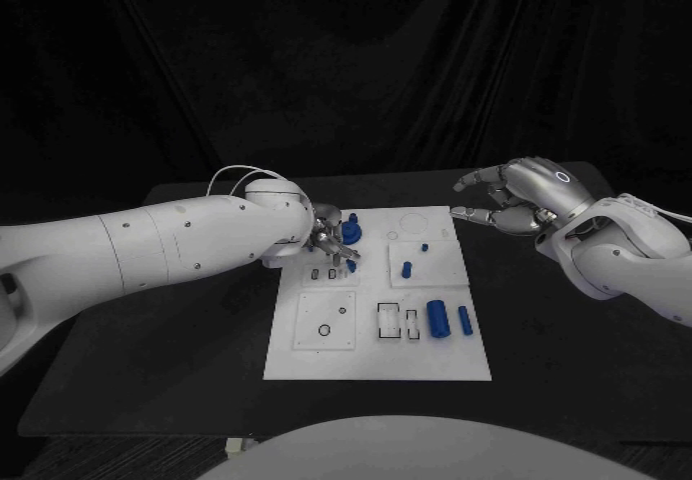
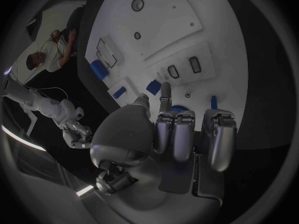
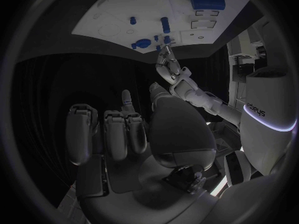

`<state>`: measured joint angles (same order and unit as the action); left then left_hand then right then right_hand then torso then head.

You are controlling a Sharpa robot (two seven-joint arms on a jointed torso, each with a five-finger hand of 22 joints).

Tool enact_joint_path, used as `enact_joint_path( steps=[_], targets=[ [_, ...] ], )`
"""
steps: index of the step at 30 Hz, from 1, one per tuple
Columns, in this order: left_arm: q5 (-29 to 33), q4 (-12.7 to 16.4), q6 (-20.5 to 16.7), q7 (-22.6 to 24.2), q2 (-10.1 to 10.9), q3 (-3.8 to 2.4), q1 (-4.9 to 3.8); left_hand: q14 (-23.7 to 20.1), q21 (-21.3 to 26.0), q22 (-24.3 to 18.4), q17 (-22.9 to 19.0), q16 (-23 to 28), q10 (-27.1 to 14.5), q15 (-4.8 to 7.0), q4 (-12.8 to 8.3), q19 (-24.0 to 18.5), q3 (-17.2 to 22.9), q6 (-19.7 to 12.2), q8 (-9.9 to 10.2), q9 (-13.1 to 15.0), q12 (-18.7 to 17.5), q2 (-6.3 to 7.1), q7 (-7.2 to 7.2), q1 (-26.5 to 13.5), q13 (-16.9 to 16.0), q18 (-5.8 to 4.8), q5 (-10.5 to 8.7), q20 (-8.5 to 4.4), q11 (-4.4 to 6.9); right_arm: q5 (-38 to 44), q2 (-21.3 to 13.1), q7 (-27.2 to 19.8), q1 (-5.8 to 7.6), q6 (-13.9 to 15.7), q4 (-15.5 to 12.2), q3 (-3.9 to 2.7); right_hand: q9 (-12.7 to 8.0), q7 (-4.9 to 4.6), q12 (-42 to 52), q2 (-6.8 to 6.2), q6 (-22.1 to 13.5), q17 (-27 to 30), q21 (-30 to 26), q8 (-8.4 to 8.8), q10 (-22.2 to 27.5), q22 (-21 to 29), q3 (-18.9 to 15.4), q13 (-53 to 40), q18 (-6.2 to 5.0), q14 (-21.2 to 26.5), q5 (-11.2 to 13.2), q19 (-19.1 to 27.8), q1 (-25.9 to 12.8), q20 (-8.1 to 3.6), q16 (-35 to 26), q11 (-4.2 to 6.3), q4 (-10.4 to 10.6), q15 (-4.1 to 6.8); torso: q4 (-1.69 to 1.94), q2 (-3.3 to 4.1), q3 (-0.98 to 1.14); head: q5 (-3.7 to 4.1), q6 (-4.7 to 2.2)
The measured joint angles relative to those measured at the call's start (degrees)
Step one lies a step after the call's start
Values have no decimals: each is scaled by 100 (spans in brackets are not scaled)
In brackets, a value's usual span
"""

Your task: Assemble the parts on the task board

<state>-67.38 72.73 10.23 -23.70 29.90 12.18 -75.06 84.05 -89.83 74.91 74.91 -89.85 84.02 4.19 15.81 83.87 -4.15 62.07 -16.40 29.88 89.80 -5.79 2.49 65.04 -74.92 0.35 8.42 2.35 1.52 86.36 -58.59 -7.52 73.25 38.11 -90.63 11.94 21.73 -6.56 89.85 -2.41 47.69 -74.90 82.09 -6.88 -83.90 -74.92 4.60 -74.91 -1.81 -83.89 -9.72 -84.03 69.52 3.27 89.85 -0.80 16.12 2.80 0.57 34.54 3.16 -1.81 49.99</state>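
The white task board [image 1: 378, 355] lies in the middle of the table. My left hand [image 1: 329, 245] is low over its far left part, fingertips down between a round blue part [image 1: 355, 230] and a small blue part [image 1: 351, 266]. In the left wrist view most fingers [image 2: 185, 134] are curled and one reaches toward a blue part [image 2: 152, 88]; whether anything is pinched is hidden. My right hand [image 1: 519, 198] hangs above the table past the board's far right corner, fingers apart, holding nothing. Two blue cylinders [image 1: 437, 322] [image 1: 464, 320] lie at the board's right side.
Another small blue part [image 1: 408, 268] lies mid-board on the right. Dark rectangular slots [image 1: 389, 320] and a square panel with holes [image 1: 326, 320] mark the board's near half. Black table [image 1: 562, 350] surrounds the board, with black curtains behind.
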Motion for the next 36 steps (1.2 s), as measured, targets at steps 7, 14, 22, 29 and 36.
enact_joint_path(
  steps=[7,14,22,29,36],
  targets=[
    [-1,-47,-1,21,-30,0,17,0,0,0,0,0,0,0,15,0,15,42,81,-35,0,-71,42,-70,0,1,0,0,0,-1,-5,0,-3,-3,14,0,0,0,0,0,0,0,-24,0,0,0,0,0,0,0,0,0,0,0,0,0,0,0,-2,-7,-3,-11,0],
    [-1,-76,-2,36,-41,0,23,0,0,0,4,0,0,0,32,0,-2,69,109,-41,0,-71,28,-131,0,0,-22,0,0,-2,-5,1,-19,-8,25,0,-1,0,0,0,0,-5,-24,0,0,1,0,0,1,0,0,0,0,0,0,0,0,0,-7,-9,-8,-19,0],
    [-2,-102,-4,47,-85,0,31,-16,0,0,4,0,0,-16,31,22,-2,91,131,-47,0,-71,26,-131,0,1,-22,22,0,-2,-5,2,-31,-12,28,0,-4,0,0,0,0,-4,-24,0,0,1,0,0,1,0,-23,0,0,0,0,0,0,0,-6,-18,-9,8,0],
    [-2,-127,1,59,-139,-1,47,-16,0,0,4,0,0,-16,31,22,-2,150,131,-47,0,-71,8,-131,0,0,-22,22,0,-3,-3,2,-46,-15,43,0,-4,0,0,23,0,-4,-24,0,0,2,0,0,0,0,-22,0,23,0,0,0,0,0,-6,-23,-9,15,0],
    [-2,-168,22,59,-182,-1,65,-16,0,-1,3,0,0,-15,16,21,13,192,131,-40,0,-71,8,-131,0,0,-22,22,0,-3,-3,2,-51,-20,46,0,-4,20,0,23,20,-3,-47,0,0,2,0,0,1,0,-22,0,23,0,0,0,0,0,-8,-26,-10,21,0]
  ],
)
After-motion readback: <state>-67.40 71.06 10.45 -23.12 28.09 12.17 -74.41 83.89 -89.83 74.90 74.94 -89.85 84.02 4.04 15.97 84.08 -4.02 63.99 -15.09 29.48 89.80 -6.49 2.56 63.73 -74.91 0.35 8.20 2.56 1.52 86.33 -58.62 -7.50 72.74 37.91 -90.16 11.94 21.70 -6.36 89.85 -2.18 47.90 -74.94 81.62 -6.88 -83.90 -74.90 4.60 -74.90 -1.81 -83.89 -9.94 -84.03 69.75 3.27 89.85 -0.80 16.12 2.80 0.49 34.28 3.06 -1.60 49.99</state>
